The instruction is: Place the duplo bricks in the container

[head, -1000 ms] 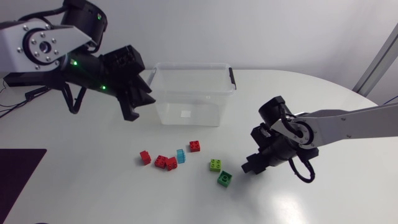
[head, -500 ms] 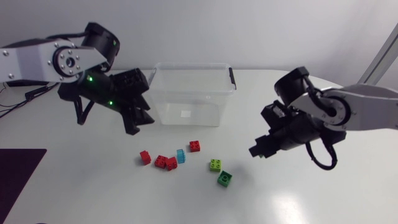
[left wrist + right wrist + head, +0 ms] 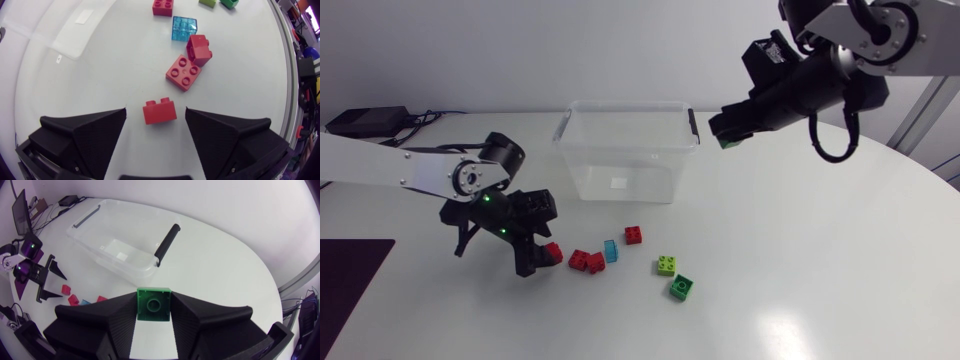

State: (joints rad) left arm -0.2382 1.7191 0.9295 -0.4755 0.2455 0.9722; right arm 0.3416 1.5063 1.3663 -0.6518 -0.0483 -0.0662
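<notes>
White tabletop (image 3: 800, 290), two arms working: the right gripper (image 3: 725, 134) is pinching a green brick (image 3: 153, 305) between both fingers, raised beside the handle end of the clear container (image 3: 625, 150) and not yet above it. The carry appears to be under way, and release is likely calling for travel over the open bin first. The left gripper (image 3: 538, 256), fingers spread, is straddling a red brick (image 3: 159, 111) on the table without touching it. Other bricks (image 3: 633, 235) are lying nearby.

Clear open container (image 3: 650, 160) upright on the surface (image 3: 800, 260), four red bricks (image 3: 578, 260), a pale blue brick (image 3: 611, 250) and two green bricks (image 3: 681, 287) loose in front, dark green brick (image 3: 153, 305) clamped in right gripper (image 3: 725, 138) beside its right end
</notes>
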